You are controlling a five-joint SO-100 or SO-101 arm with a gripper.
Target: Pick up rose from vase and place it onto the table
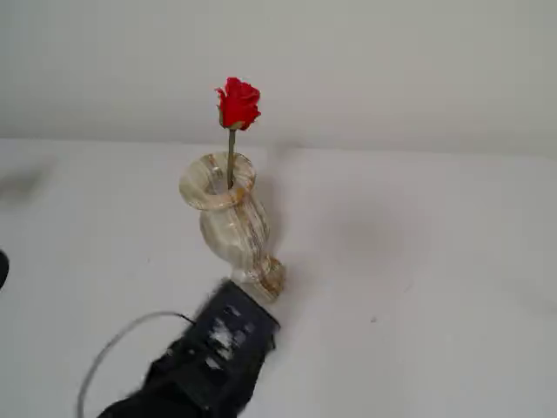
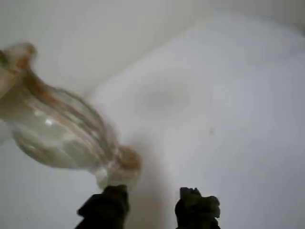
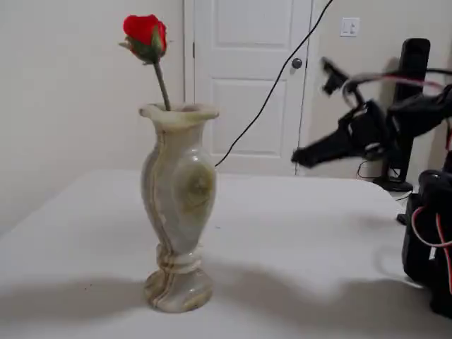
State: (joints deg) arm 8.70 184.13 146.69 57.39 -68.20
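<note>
In a fixed view the rose (image 1: 238, 103) stands in the vase (image 1: 228, 218) on the table (image 1: 418, 261), its stem going down into the mouth – so nothing of the task is done yet. The arm (image 1: 213, 353) is raised, away from the vase.

In the wrist view the gripper (image 2: 152, 202) has its two fingers apart with nothing between them; one fingertip appears in line with the vase (image 2: 57, 138) foot. The rose is not in this picture.

In the other fixed view the rose (image 3: 145, 32) is upright in the vase (image 3: 176, 205), and the gripper (image 3: 311, 155) is blurred and well apart from the flower. I judge that reaching the stem, the grasp, the lift and the placing all remain
</note>
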